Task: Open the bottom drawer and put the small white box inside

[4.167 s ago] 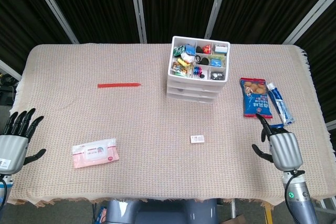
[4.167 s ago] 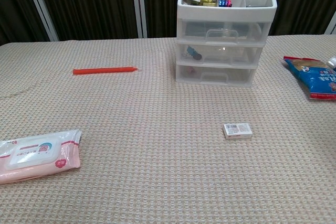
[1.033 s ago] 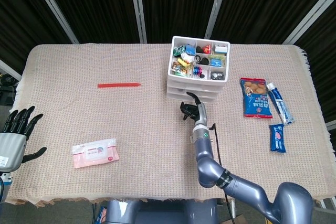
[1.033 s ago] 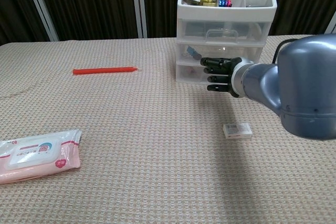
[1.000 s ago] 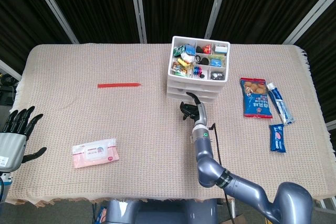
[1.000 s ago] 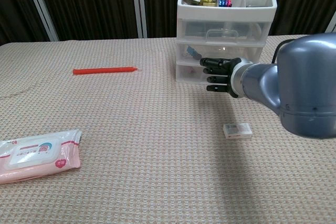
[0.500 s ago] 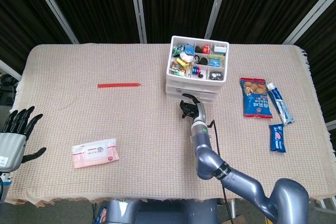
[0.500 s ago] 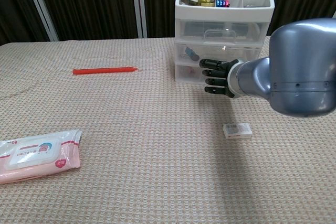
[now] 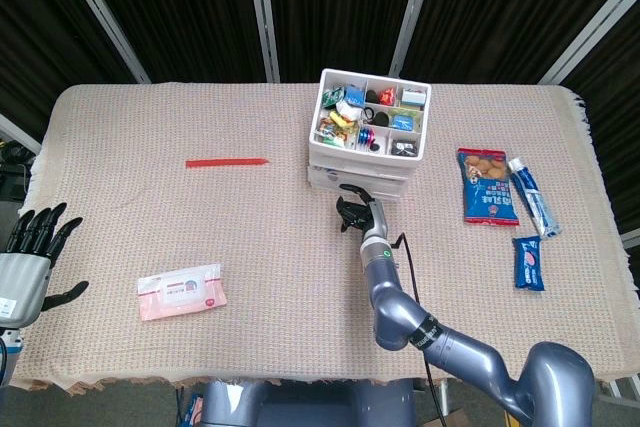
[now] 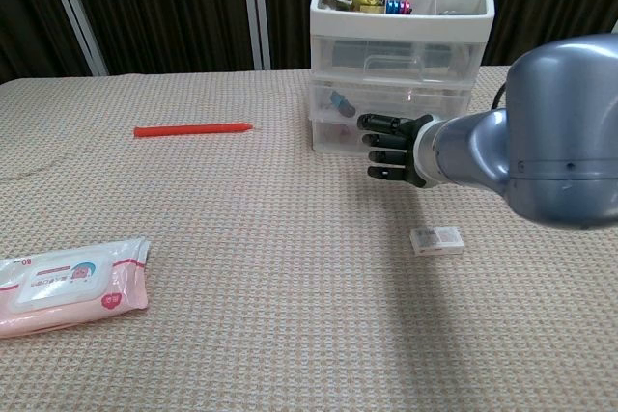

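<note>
The white three-drawer unit point(image 9: 365, 169) point(image 10: 401, 45) stands at the back centre, its top tray full of small items. My right hand point(image 9: 356, 212) point(image 10: 391, 148) is at the front of the bottom drawer point(image 10: 333, 132), fingers curled around its handle. I cannot tell whether the drawer has come out of its frame. The small white box point(image 10: 436, 239) lies on the cloth just in front of that hand; in the head view my right arm hides it. My left hand point(image 9: 30, 257) hovers at the table's left edge, fingers spread and holding nothing.
A red pen point(image 9: 226, 162) point(image 10: 193, 129) lies left of the unit. A pink wet-wipes pack point(image 9: 182, 292) point(image 10: 70, 285) sits near the front left. To the right are a snack bag point(image 9: 487, 185), a tube point(image 9: 532, 195) and a blue packet point(image 9: 529, 262).
My right arm came in from the front right to the bottom drawer's handle. Over the last half second the whole unit has slid left and towards me with the hand.
</note>
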Available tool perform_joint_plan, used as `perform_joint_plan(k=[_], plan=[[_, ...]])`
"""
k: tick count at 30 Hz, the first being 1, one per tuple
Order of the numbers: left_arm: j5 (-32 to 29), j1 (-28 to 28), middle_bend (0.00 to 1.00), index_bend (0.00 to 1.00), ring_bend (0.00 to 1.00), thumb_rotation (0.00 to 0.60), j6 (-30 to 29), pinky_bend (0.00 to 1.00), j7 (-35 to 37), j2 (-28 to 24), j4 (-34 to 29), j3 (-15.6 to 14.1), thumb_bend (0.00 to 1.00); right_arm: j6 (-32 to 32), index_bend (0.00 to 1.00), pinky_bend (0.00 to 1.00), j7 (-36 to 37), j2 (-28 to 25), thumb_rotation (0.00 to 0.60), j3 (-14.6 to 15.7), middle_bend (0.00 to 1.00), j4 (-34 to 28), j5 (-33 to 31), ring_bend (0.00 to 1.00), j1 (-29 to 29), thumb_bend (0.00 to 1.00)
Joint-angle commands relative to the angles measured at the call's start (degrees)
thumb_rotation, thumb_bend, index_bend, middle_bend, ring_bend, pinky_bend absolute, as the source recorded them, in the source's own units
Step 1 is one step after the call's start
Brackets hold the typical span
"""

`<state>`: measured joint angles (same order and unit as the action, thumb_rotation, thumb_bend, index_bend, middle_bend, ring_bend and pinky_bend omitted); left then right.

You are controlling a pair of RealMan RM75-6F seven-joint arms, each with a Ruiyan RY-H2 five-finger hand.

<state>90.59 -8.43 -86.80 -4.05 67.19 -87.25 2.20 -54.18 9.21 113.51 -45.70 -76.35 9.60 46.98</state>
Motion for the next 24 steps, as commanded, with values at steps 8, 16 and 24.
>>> perform_joint_plan(k=[8, 16, 24], plan=[[0.3, 0.1, 0.0, 0.14, 0.0, 0.6, -0.2, 0.0, -0.2, 0.1, 0.0, -0.1, 0.11, -1.6, 0.36, 0.74, -0.1, -1.1, 0.6, 3.8, 0.83, -6.6, 0.7, 0.82, -3.5, 0.46], [0.4, 0.2, 0.0, 0.14, 0.0, 0.6, -0.4, 0.0, -0.3, 0.1, 0.0, -0.2, 0.11, -4.5, 0.29, 0.74, -2.2, -3.8, 0.6, 8.6, 0.81, -14.9, 4.7, 0.79, -6.6, 0.45], [0.6, 0.4, 0.0, 0.14, 0.0, 0.6, -0.9, 0.0, -0.8, 0.3, 0.1, -0.2, 0.11, -14.0, 0.23, 0.74, -13.2, -9.9, 0.6, 18.7, 0.79, -23.3, 21.2, 0.78, -8.1, 0.42]])
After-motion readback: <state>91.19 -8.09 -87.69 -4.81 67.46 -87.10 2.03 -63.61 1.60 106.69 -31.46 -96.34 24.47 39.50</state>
